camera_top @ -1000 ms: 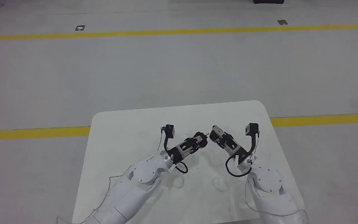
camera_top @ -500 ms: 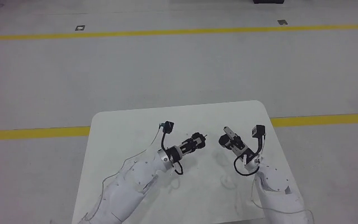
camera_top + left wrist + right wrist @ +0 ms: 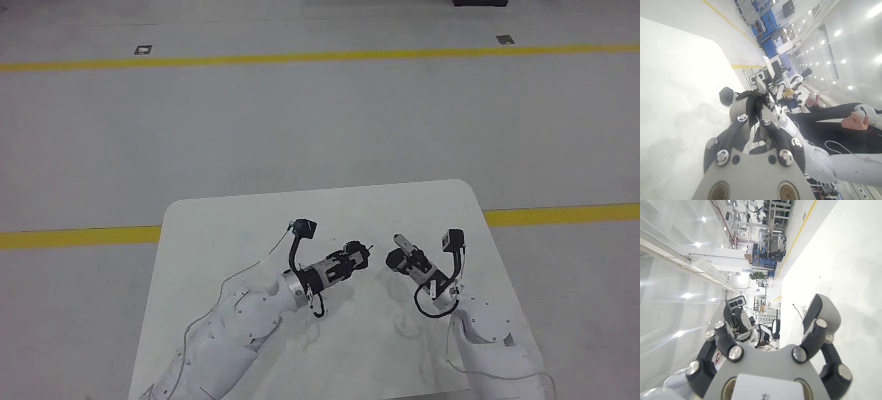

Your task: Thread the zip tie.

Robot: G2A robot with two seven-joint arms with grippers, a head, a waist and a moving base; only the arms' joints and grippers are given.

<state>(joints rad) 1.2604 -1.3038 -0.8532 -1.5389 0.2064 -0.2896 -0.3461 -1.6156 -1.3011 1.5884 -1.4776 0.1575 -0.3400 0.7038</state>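
Shows one white table [image 3: 200, 260], two grippers, the left gripper [image 3: 358, 251] and the right gripper [image 3: 396, 250], one thin black zip tie [image 3: 797, 309] and two yellow floor lines [image 3: 300, 57].

The right gripper [image 3: 771, 299] has its two fingers spread wide apart, ribbed dark pads facing each other, above the white surface [image 3: 848, 275]. A thin black zip tie [image 3: 797, 310] shows against the surface just beside one pad; whether it touches the pad is unclear. Beyond the surface's edge run a yellow floor line [image 3: 797, 236] and blue shelving [image 3: 762, 260].
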